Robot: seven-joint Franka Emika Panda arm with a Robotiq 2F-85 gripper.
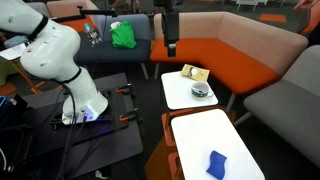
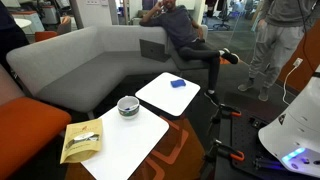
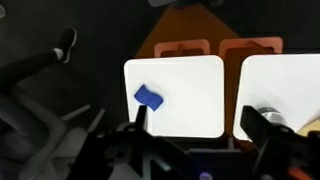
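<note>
Smooth, slightly glossy white tabletop [image 3: 190, 95] beneath the gripper [image 3: 203, 125], soft matt blue cloth [image 3: 148, 97] just ahead of it, shiny ceramic cup [image 2: 128, 105] and crinkly paper bag [image 2: 82, 140] farther off.

White arm [image 1: 52, 52] reaching up, end effector [image 3: 196, 115] pointing down, jaws wide apart

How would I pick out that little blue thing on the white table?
Find the corner sofa. In front of it, one white table holds a single thing, the small blue pad. The neighbouring table carries a yellow packet and a round cup.
</note>
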